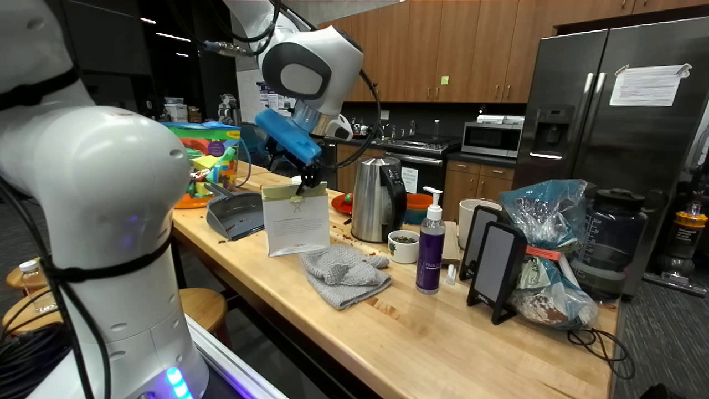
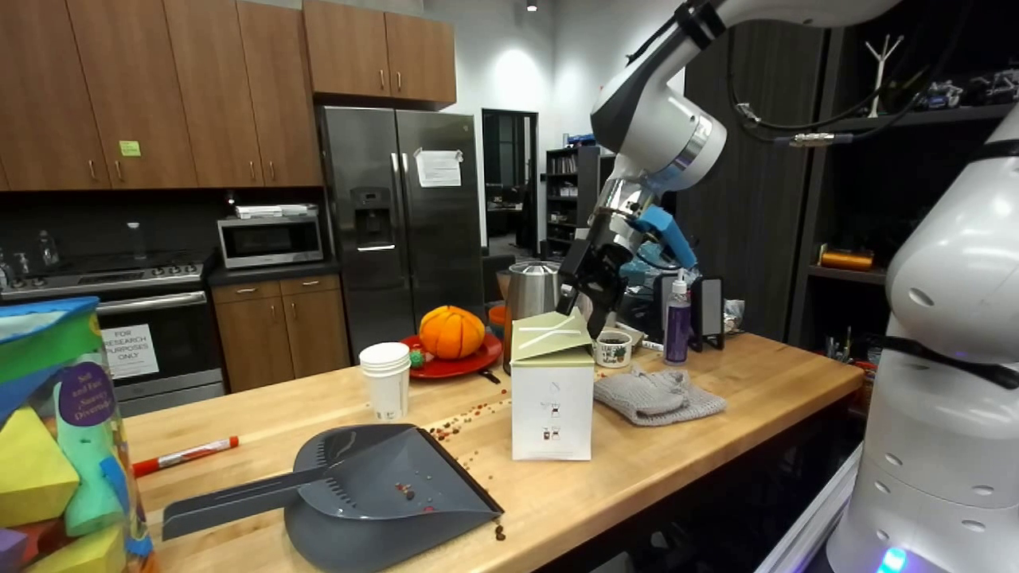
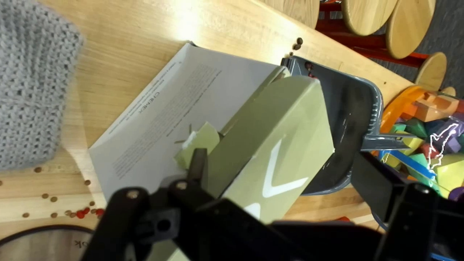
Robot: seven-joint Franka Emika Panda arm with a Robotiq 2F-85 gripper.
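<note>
A white box [image 1: 297,227] with a pale green lid [image 2: 549,333] stands upright on the wooden table, its lid slightly raised along one edge. My gripper [image 3: 286,172] is just above it, jaws wide apart with part of the lid lying between them in the wrist view. One finger [image 3: 197,165] is close to a small green tab [image 3: 199,143] on the box's printed face; whether they touch I cannot tell. The opposite finger [image 3: 373,181] appears over the dustpan side. Beside the box lies a grey dustpan [image 2: 382,493] holding a few small bits. A grey knitted cloth [image 1: 346,274] is on its other side.
Behind the box stand a steel kettle [image 1: 368,202] and a red plate [image 2: 470,364] with an orange pumpkin [image 2: 451,332]. White cups [image 2: 385,382], a marker [image 2: 187,456], a small bowl [image 1: 403,251], a purple pump bottle [image 1: 431,255] and a foam-block bin [image 1: 213,158] share the table. Small beans lie scattered.
</note>
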